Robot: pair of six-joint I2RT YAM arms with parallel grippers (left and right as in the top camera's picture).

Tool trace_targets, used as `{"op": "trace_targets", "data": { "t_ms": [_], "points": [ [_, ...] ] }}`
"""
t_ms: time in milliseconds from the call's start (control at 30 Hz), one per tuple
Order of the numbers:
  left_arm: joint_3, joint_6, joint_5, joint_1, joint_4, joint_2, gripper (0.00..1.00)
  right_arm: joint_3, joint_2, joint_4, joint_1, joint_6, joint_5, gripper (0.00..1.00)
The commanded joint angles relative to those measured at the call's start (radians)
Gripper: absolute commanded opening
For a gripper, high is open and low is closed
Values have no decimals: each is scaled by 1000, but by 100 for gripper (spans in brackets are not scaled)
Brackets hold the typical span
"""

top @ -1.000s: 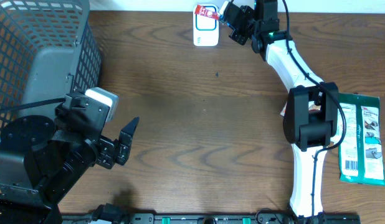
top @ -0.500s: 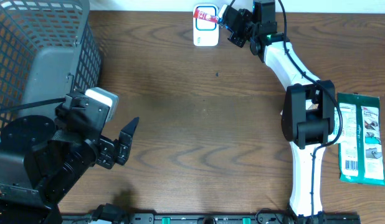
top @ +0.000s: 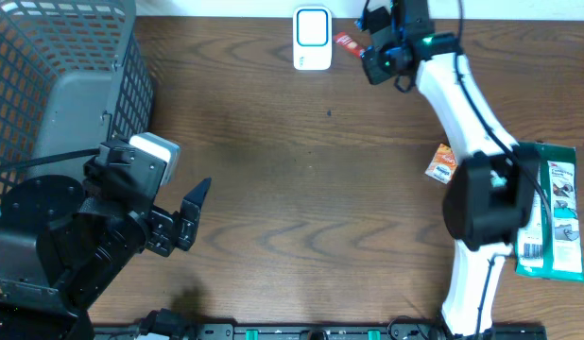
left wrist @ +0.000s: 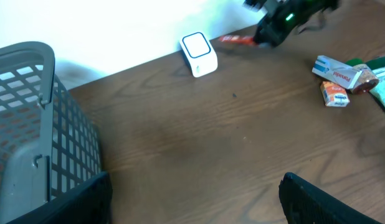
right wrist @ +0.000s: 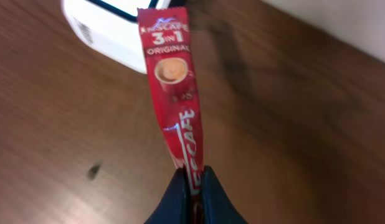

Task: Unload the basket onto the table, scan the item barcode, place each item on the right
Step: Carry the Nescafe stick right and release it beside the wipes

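Your right gripper (right wrist: 192, 182) is pinched tight on the bottom end of the coffee sachet (right wrist: 174, 93), fingers (right wrist: 211, 202) pressed together w/ only the foil btwn them. The sachet sticks straight out from the tips, printed side to the wrist cam: red, "3 in 1 Original".

From overhead, the right arm reaches to the far edge of the table (top: 301, 189). The sachet sits just right of the scanner (top: 312, 38), near it but w/ a gap. In the right wrist view the sachet's free end overlaps the scanner's corner. You can't tell its height over the wood from there. The scanner is a small white block w/ a blue-rimmed window, standing at the back edge by the wall.

Your left gripper (left wrist: 197, 186) hangs at the near-left, jaws spread wide, nothing btwn them, next to the grey basket (top: 75, 85).

Off to the right, well apart from the scanner, you have a green packet (top: 547, 217) and an orange box (top: 441, 162). The left wrist view also shows a white and red box (left wrist: 337, 71).
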Motion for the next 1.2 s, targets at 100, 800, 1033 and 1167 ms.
{"op": "trace_targets", "data": {
  "t_ms": [100,800,1033,1167],
  "points": [
    [5,-5,-6,2,0,-1,86,9,-241,-272,-27,155,59,1],
    [5,-5,-6,2,0,-1,86,-1170,-1055,41,-420,577,370,1],
    [5,-5,-6,2,0,-1,86,-1241,-1006,185,-493,576,463,1],
    [5,-5,-6,2,0,-1,86,-1241,-974,199,-505,576,460,47]
  ]
}}
